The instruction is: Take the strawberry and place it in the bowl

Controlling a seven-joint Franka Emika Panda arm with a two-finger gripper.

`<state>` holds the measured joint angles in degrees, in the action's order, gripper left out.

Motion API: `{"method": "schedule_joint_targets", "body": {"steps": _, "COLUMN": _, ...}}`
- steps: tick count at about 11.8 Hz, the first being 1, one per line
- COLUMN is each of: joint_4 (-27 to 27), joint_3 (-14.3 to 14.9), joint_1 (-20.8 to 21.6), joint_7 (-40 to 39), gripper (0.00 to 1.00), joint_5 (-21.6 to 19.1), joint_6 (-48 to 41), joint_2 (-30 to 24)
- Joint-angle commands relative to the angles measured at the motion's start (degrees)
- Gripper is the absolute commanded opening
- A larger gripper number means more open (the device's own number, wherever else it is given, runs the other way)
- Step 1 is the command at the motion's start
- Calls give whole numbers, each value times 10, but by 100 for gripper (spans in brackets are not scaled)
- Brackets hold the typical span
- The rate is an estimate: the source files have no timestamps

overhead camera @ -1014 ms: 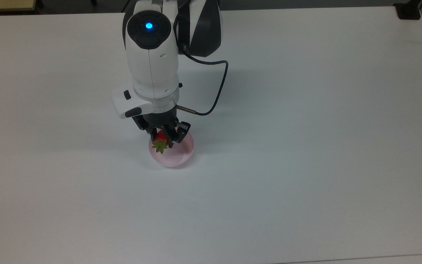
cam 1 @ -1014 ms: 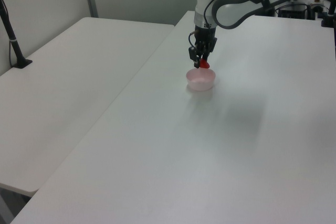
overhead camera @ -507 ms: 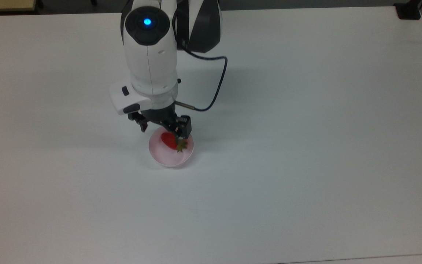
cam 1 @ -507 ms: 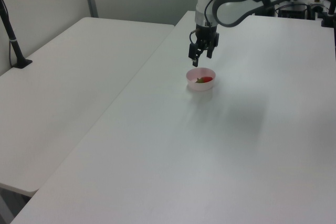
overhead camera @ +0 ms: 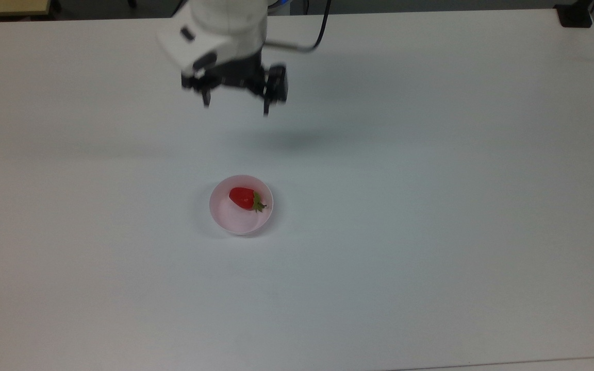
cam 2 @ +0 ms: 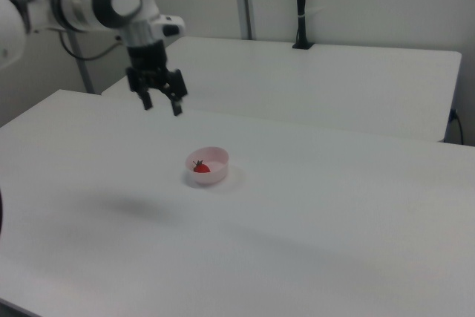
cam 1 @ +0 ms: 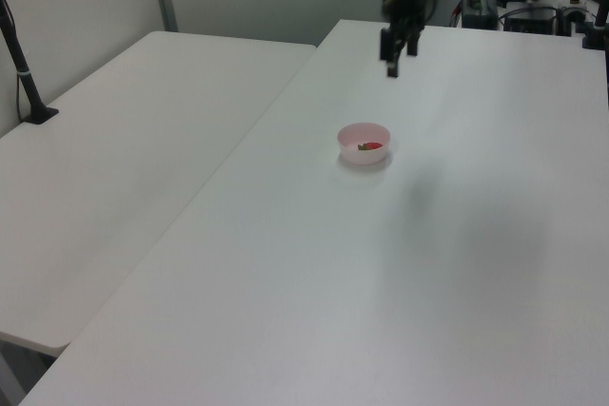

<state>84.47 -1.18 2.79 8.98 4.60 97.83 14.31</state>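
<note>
A: So, in the top view, what lies on the white table [overhead camera: 431,206]?

B: A small round pale pink bowl [overhead camera: 230,219], smooth inside, sits about midway between the table's long edges. The glossy red strawberry [overhead camera: 243,198] lies on its side in the bowl, its spiky green cap toward the top view's right.

A: And the gripper [overhead camera: 235,105]?

B: Near the table's far edge, well apart from the bowl, its black fingers spread wide with nothing between them.

A: The left view?

B: The bowl [cam 1: 352,151] shows a thin, plain plastic wall, with the strawberry [cam 1: 372,146] a red speck inside. The gripper [cam 1: 393,66] hangs well above and beyond it.

A: The right view?

B: The strawberry [cam 2: 201,168] rests a little left of the bowl's [cam 2: 219,157] middle. The gripper [cam 2: 162,105] hangs released, empty, toward the right view's left, clear of the bowl.
</note>
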Motion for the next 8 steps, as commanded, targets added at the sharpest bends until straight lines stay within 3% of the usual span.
{"method": "schedule_joint_targets", "body": {"steps": 1, "joint_4": 32, "joint_3": 14, "joint_1": 34, "joint_7": -34, "gripper": 100, "joint_5": -3, "joint_6": -68, "joint_2": -80}}
{"method": "schedule_joint_targets", "body": {"steps": 5, "joint_4": 75, "joint_3": 14, "joint_1": 30, "joint_7": -29, "gripper": 100, "joint_5": -3, "joint_6": -65, "joint_2": -140}}
{"method": "schedule_joint_targets", "body": {"steps": 8, "joint_4": 74, "joint_3": 14, "joint_1": 28, "joint_7": -30, "gripper": 100, "joint_5": -3, "joint_6": -69, "joint_2": -142}}
